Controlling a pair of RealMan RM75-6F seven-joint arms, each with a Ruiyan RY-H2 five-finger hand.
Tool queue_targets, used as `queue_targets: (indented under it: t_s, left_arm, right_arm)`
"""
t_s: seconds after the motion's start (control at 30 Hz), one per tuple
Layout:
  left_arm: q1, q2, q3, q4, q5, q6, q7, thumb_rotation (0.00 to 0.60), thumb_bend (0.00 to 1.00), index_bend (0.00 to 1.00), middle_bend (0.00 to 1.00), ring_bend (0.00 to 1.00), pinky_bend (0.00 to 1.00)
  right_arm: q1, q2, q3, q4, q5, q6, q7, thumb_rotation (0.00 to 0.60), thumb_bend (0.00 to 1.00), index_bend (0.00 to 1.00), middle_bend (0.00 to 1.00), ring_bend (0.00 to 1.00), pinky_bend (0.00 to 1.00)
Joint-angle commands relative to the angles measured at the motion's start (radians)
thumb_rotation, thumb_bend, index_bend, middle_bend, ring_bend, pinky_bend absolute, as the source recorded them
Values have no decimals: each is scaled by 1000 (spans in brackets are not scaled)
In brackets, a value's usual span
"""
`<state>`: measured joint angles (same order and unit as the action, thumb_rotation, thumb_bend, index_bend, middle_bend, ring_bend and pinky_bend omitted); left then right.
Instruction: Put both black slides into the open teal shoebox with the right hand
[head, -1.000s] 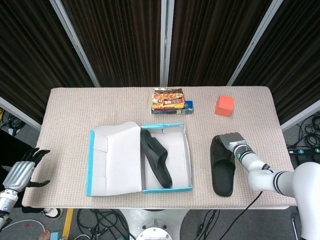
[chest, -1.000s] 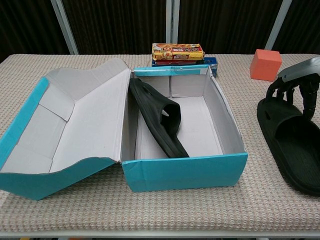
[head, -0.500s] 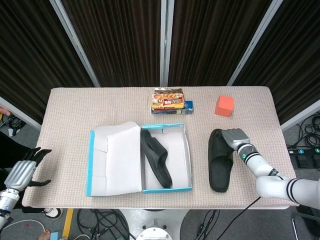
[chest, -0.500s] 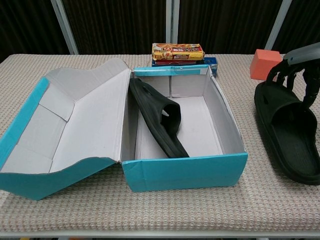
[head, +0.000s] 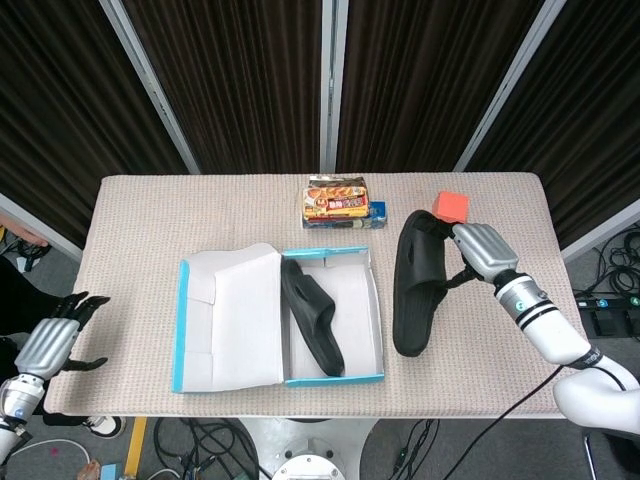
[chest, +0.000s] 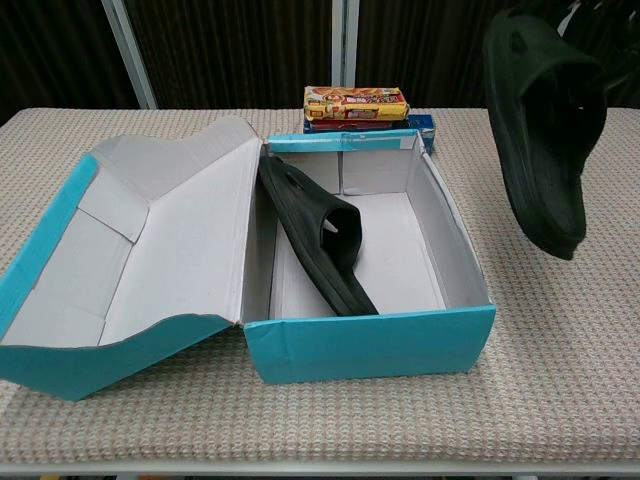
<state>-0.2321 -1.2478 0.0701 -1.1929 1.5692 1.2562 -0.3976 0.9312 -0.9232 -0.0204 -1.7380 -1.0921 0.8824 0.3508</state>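
The right hand (head: 482, 248) has the second black slide (head: 415, 282) gripped at its upper end, fingers wrapped around the strap area. In the chest view that slide (chest: 545, 125) hangs clear of the tabletop (head: 150, 215), heel end pointing down, off to the right of the teal shoebox (head: 335, 378) and not over it. The hand itself is hard to make out in the chest view — only the slide shows well there.

The first black slide (head: 312, 316) is inside the shoebox, lying along the left side of the tray and leaning up against the wall where the lid hinges. The chest view shows it (chest: 318, 236) tilted on its edge rather than flat on the bottom. The shoebox lid (head: 228, 318) is flopped open to the left of the tray, white inside facing up.

Behind the shoebox sits a snack packet (head: 338, 200) stacked on a blue box (head: 375, 212), and further right of those an orange cube (head: 451, 205), partly hidden by the right hand.

The left hand (head: 52, 343) is way off left of the shoebox, at the tabletop edge — fingers spread, holding nothing.
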Motion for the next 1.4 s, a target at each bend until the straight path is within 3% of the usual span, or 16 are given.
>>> queue_targets:
  t_s: [0.03,0.23,0.5,0.97,1.4]
  left_arm:
    - [3,-3,-4,1,-3,8,2,600,130,102,108,3,42]
    - [3,-4,-7,2,-3,15,10,600,129,102,108,3,43]
    - [4,-1,-6,3,-10,9,15,600,129,102,108,3,43]
    - [12,-11,-1,34,-4,21,31,600,129,102,108,3,43]
    - [12,-19,1,54,-1,20,11,600,129,102,108,3,43]
  right_arm:
    - [-77,-29,86,54,-165,67,204,600,137,572,520,446,636]
    - [-88,-140,104,164,-297,45,408,600,142,572,520,446,637]
    - [-71,-282,86,323,-450,34,619,600,151,576,522,446,639]
    - [-30,-451,62,509,-527,29,724,600,161,578,522,446,640]
    - [0,-489,38,563,-533,-21,632,600,206,578,522,446,640]
